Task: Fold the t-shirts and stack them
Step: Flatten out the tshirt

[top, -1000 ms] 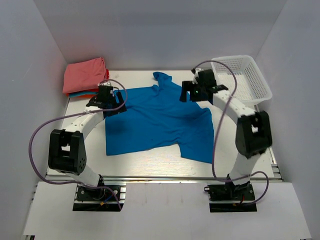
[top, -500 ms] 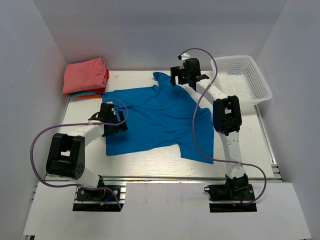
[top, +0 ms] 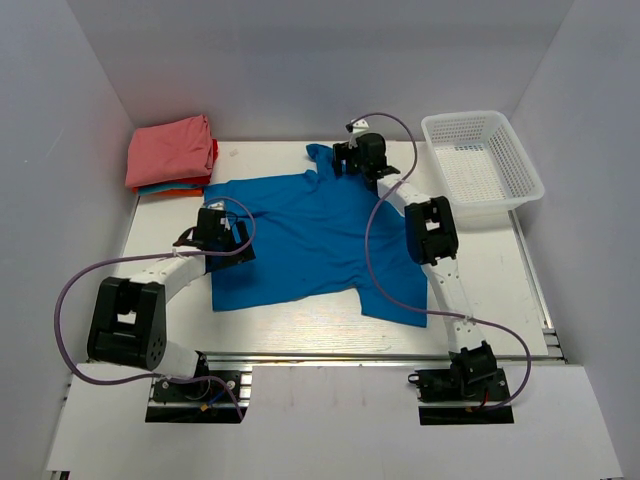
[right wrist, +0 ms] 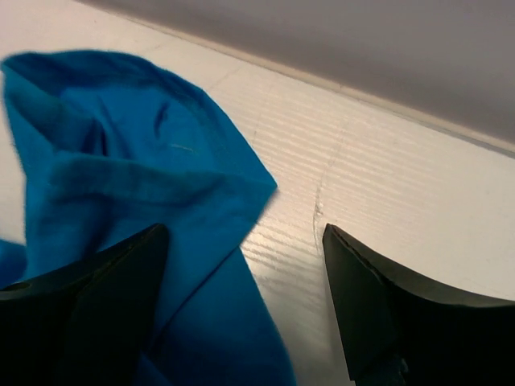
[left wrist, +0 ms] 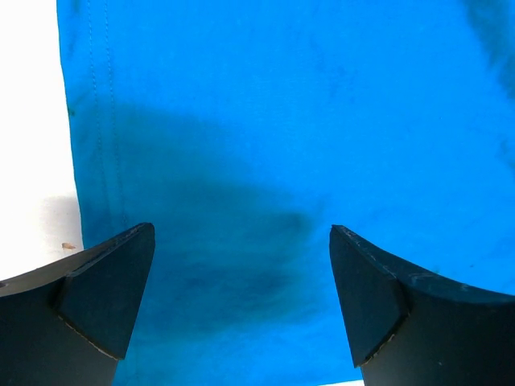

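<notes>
A stack of folded cloth shirts sits at the far left corner of the white tabletop. A folded salmon-pink t-shirt lies on top. Beneath it show the thin edges of a folded blue t-shirt and a folded orange-red t-shirt.

Just nearer along the left edge, the left gripper hangs low over the left side of a bright blue short-sleeved cloth t-shirt. In the left wrist view its two black fingers stand wide apart and grasp nothing. Flat blue cloth with a stitched hem lies under the gap, and a strip of bare tabletop runs beside the hem. Whether the fingertips touch the cloth cannot be told.

The bright blue t-shirt is unfolded and spread across the middle of the tabletop, reaching from the far edge towards the near edge. One part of it is rumpled by the far edge.

The right arm reaches along the shirt's right side to that rumpled part, where the right gripper sits close to the far edge. In the right wrist view its black fingers are wide open and hold nothing. Bunched blue cloth lies below one finger and bare tabletop below the other.

A white plastic mesh basket stands at the far right corner, apart from the shirt.
</notes>
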Available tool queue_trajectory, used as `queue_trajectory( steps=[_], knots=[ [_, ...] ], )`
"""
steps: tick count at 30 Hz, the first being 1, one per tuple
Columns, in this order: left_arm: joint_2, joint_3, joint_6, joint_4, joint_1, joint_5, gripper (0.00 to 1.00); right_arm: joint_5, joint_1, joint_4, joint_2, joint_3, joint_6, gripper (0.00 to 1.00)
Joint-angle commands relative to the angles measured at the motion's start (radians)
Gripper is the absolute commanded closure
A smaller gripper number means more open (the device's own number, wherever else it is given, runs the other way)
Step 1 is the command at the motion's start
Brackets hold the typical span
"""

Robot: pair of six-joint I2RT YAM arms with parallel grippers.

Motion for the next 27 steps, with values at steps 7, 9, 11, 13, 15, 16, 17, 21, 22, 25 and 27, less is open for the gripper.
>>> queue_trajectory(
  steps=[7, 9, 11, 13, 15, 16, 17, 21, 22, 25, 27],
  knots=[
    [-0.113, 0.008, -0.005, -0.010, -0.005, 0.000, 0.01, -0.070, 0.022, 0.075, 0.011, 0.088, -0.045, 0.29],
    [-0.131, -0.001, -0.005, -0.023, -0.005, -0.023, 0.01, -0.088, 0.023, 0.047, 0.020, 0.118, -0.045, 0.34],
    [-0.147, -0.001, -0.005, -0.033, -0.005, -0.032, 0.01, -0.125, 0.026, 0.036, 0.022, 0.126, -0.046, 0.36],
    [-0.159, -0.013, -0.005, -0.033, -0.005, -0.032, 0.01, -0.128, 0.026, 0.035, 0.022, 0.126, -0.043, 0.43],
    [-0.171, -0.014, -0.005, -0.033, -0.005, -0.032, 0.01, -0.130, 0.026, 0.032, 0.023, 0.126, -0.037, 0.43],
    [-0.182, -0.023, -0.005, -0.033, -0.005, -0.032, 0.01, -0.156, 0.022, 0.032, 0.023, 0.128, -0.036, 0.39],
    [-0.182, -0.023, -0.005, -0.033, -0.005, -0.032, 0.01, -0.183, 0.022, 0.029, 0.026, 0.129, -0.042, 0.34],
    [-0.182, -0.023, -0.005, -0.033, -0.005, -0.032, 0.01, -0.266, 0.042, 0.041, -0.010, 0.080, -0.153, 0.16],
    [-0.182, -0.023, -0.005, -0.033, -0.005, -0.032, 0.01, -0.262, 0.055, 0.052, -0.016, 0.051, -0.155, 0.16],
    [-0.164, -0.023, -0.005, -0.024, -0.005, -0.022, 0.01, -0.197, 0.072, 0.049, -0.006, 0.080, -0.137, 0.16],
    [-0.153, -0.023, -0.005, -0.024, -0.005, -0.022, 0.01, -0.162, 0.068, 0.038, -0.001, 0.091, -0.120, 0.22]
  ],
)
